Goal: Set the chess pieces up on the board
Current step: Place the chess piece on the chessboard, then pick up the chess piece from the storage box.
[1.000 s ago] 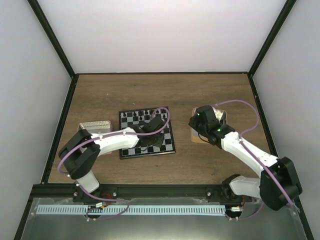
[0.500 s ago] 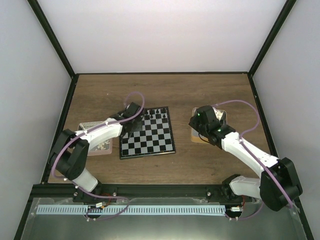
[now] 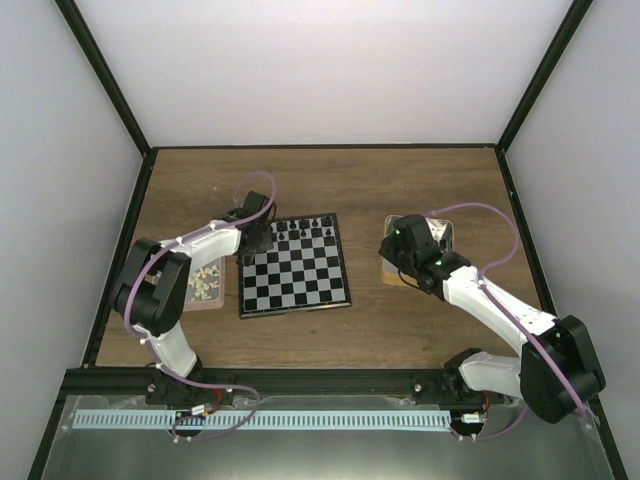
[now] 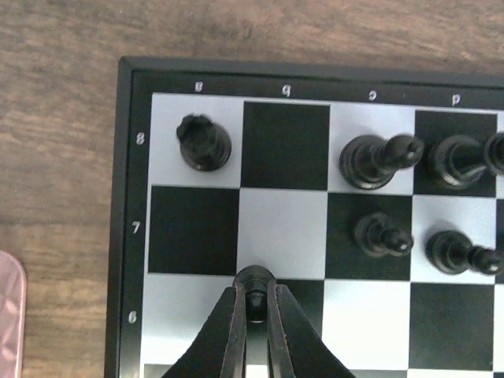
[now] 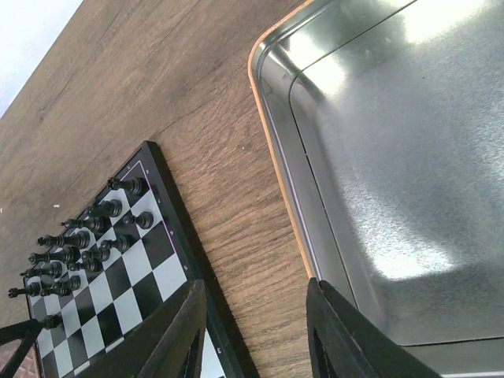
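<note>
Where my left arm has swung, top view: from mid-board a second ago out to the far-left corner of the board (image 3: 300, 285), with my left gripper (image 3: 256, 237) hanging over that corner.
Pink tray, top view: still partly covered by the left arm; pale pieces (image 3: 207, 280) lie in the pink tray (image 3: 195, 306), just left of the board.
Right arm, top view: unmoved, my right gripper (image 3: 400, 258) by the metal tin (image 3: 443, 232), well apart from the board.
Left jaws, left wrist: clamped on one black pawn (image 4: 254, 279), above the second column near rows six and seven.
Placed pieces, left wrist: rook (image 4: 204, 142) on the corner square, tall pieces (image 4: 378, 160) further along the back row, placed pawns (image 4: 382, 235) in front of them.
Meaning, my judgement: this pawn belongs on one of row seven's two empty squares nearest the corner; much setting-up remains.
Writing, left wrist: 8, 7, 6 down the rim; a, b, c, d upside down along the top; no brand.
Right jaws, right wrist: parted, nothing between them, over the tin's edge.
</note>
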`<state>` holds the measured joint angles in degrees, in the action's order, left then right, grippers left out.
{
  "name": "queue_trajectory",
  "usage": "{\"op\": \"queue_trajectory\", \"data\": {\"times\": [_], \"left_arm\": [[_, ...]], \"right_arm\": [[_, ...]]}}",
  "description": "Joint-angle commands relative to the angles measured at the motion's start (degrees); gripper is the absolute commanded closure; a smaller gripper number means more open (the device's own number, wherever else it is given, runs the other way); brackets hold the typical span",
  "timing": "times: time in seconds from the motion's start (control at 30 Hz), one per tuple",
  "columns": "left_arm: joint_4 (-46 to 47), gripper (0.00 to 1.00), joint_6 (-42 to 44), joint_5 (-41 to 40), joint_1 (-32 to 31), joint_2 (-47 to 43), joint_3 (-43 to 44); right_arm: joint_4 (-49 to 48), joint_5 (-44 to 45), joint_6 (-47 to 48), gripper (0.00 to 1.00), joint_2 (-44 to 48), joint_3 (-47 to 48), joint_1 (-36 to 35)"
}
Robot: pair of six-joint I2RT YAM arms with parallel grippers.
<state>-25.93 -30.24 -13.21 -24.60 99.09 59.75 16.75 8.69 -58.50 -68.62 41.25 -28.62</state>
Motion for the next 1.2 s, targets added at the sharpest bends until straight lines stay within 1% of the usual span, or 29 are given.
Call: {"op": "queue_trajectory", "data": {"times": [0.0, 0.33, 0.4, 0.47, 0.53, 0.6, 0.7, 0.83, 0.93, 1.0, 1.17], "left_arm": [[0.72, 0.95, 1.94, 1.73, 0.67, 2.16, 2.82], [0.47, 0.92, 2.38, 1.65, 0.96, 4.10, 4.08], [-0.08, 0.85, 2.56, 1.65, 0.96, 3.99, 4.22], [-0.90, 0.74, 2.90, 1.83, 0.98, 3.44, 4.54], [-1.13, 0.67, 3.15, 2.21, 0.99, 2.33, 4.73], [-1.75, 0.64, 3.11, 2.48, 0.96, 1.17, 5.09], [-2.54, 0.63, 2.50, 2.37, 0.96, -1.11, 5.14], [-3.84, 0.61, 1.59, 0.62, 0.96, -5.32, 4.10], [-5.24, 0.59, 1.22, 0.05, 0.96, -9.28, 4.41], [-5.35, 0.58, 1.27, 0.68, 0.96, -11.67, 4.34], [-4.52, 0.56, 2.77, 2.53, 0.96, -16.14, 4.05]], "right_arm": [[0.26, 1.86, 0.73, 0.63, 1.02, 0.23, 0.49], [0.17, 1.94, 0.84, 0.63, 0.84, 0.19, 0.54], [0.29, 2.01, 0.84, 0.63, 0.92, 0.33, 0.45], [0.62, 2.52, 0.61, 0.63, 1.13, 0.32, 0.50], [0.51, 3.07, 0.70, 0.63, 1.53, 0.28, 0.58], [0.97, 4.12, 1.19, 0.63, 1.70, 0.54, 0.58], [2.43, 6.66, 3.02, 0.63, 1.69, 1.30, 1.24], [4.65, 9.25, 7.61, 0.63, 0.51, 2.23, 4.93], [7.23, 11.17, 9.45, 0.60, -1.57, 3.31, 8.29], [6.93, 11.52, 10.72, 0.58, -2.89, 3.29, 10.59], [4.16, 11.94, 14.23, 0.58, -8.13, 3.77, 16.65]]}}
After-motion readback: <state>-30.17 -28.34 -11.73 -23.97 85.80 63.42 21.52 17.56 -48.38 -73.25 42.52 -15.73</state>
